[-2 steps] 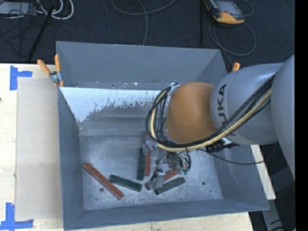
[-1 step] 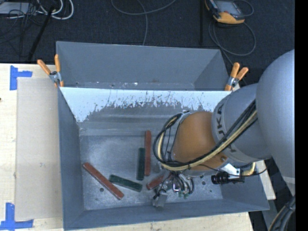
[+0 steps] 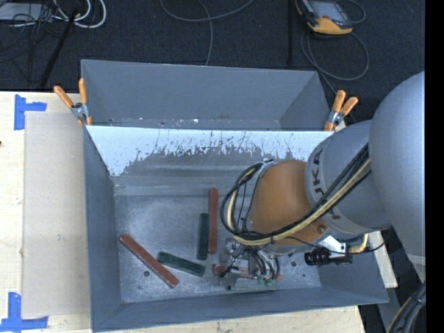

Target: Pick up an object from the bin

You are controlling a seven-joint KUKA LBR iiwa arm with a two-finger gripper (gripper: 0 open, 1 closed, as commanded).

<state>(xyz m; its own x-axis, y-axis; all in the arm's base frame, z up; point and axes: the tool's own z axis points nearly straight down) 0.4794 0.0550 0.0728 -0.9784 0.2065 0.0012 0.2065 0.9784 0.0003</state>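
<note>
The grey metal bin (image 3: 208,99) holds at least five flat sticks. The arm (image 3: 392,172) comes in from 3 o'clock, and its orange cover (image 3: 277,193) hangs over the floor. Under it the gripper (image 3: 244,269) is low at 6 o'clock of the floor; I cannot tell if it is spread or pressed together. The long red-brown stick (image 3: 147,260) lies at 8 o'clock. The lying dark green stick (image 3: 180,263) is at the gripper's 9 o'clock, near it. The short red-brown stick (image 3: 213,220) and the second dark green stick (image 3: 202,236) lie side by side at its 11 o'clock.
</note>
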